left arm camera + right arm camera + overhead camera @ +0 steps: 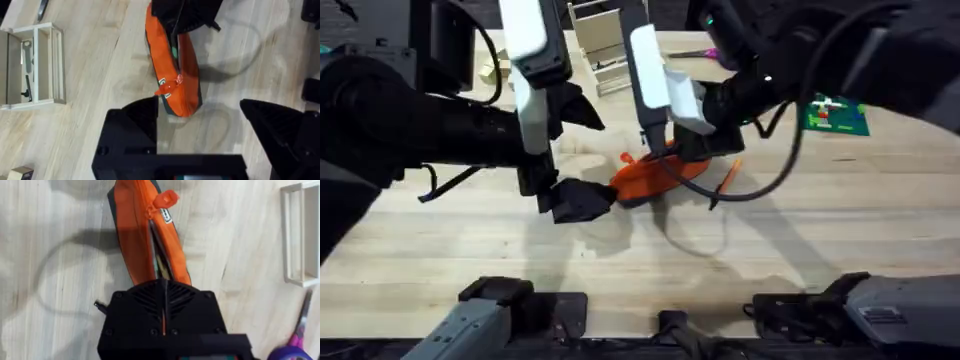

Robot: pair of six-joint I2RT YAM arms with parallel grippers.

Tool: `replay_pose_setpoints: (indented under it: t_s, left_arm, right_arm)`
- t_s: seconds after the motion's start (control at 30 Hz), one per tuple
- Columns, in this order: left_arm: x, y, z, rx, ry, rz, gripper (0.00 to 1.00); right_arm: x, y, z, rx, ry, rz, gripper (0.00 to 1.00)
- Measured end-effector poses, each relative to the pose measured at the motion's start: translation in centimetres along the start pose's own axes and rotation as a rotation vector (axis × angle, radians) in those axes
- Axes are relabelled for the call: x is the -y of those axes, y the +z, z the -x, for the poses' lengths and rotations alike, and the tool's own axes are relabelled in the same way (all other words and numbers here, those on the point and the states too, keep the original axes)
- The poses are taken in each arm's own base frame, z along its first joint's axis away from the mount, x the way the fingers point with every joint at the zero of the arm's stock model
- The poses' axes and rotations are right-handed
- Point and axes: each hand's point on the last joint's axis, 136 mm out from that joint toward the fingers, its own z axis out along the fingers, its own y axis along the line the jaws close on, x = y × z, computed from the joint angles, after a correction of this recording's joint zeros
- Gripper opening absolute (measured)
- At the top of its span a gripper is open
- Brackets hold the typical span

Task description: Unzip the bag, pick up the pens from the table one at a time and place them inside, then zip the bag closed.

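Wooden table (pixel 800 240): orange bag (pixel 172 70), zipper partly open. My right gripper (pixel 164 297) is shut above it; my left gripper (pixel 200 125) gapes wide beside it.

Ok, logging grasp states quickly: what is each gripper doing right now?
Left gripper: open, fingers apart just off the bag, holding nothing.
Right gripper: shut above the bag.
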Motion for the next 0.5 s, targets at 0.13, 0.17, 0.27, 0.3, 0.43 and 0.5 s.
replay_pose_setpoints:
  t_s: [0.13, 0.17, 0.27, 0.3, 0.43, 0.5]
  left_arm:
    - [0.0, 0.0, 0.0, 0.0, 0.0, 0.0, 0.994]
    - [0.0, 0.0, 0.0, 0.0, 0.0, 0.0, 0.994]
    - [0.0, 0.0, 0.0, 0.0, 0.0, 0.0, 0.994]
    - [0.0, 0.0, 0.0, 0.0, 0.0, 0.0, 0.994]
    - [0.0, 0.0, 0.0, 0.0, 0.0, 0.0, 0.994]
    - [0.0, 0.0, 0.0, 0.0, 0.001, 0.0, 0.994]
  right_arm:
    - [0.0, 1.3, -0.3, -0.01, 0.004, 0.026, 0.031]
    - [0.0, 1.4, -0.4, -0.011, 0.005, 0.03, 0.031]
    - [0.2, 1.7, -0.4, -0.011, 0.004, 0.029, 0.032]
    - [0.2, 1.8, -0.4, -0.011, 0.003, 0.028, 0.033]
    - [0.5, 2.4, -0.4, -0.012, 0.002, 0.033, 0.032]
    - [0.5, 2.9, -0.5, -0.009, 0.004, 0.047, 0.032]
